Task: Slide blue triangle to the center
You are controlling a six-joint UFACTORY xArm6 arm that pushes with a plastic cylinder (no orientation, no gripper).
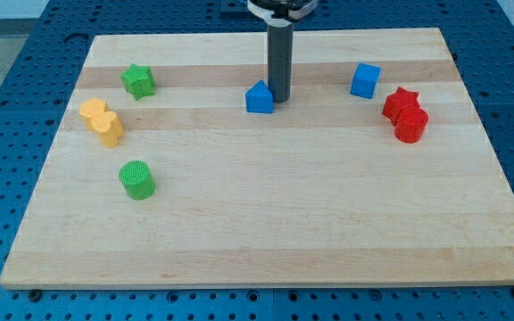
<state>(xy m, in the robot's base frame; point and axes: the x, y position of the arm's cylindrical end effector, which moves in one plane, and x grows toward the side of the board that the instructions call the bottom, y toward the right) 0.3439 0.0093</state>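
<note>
The blue triangle (259,98) sits on the wooden board (266,232) in its upper half, roughly midway between the left and right edges and nearer the top edge than the middle. Its peak points toward the top edge, with its flat base facing the bottom edge; no clear long axis can be made out. The arm's gripper is a dark rod, and the rod's tip (279,99) rests just beside the triangle's right side, touching or nearly so. A blue cube (364,80) lies toward the top right corner, with a red star (401,102) and red cylinder (410,124) touching near the right edge. Near the left edge are a green star (137,80), two touching yellow blocks (102,122) and a green cylinder (137,179)
</note>
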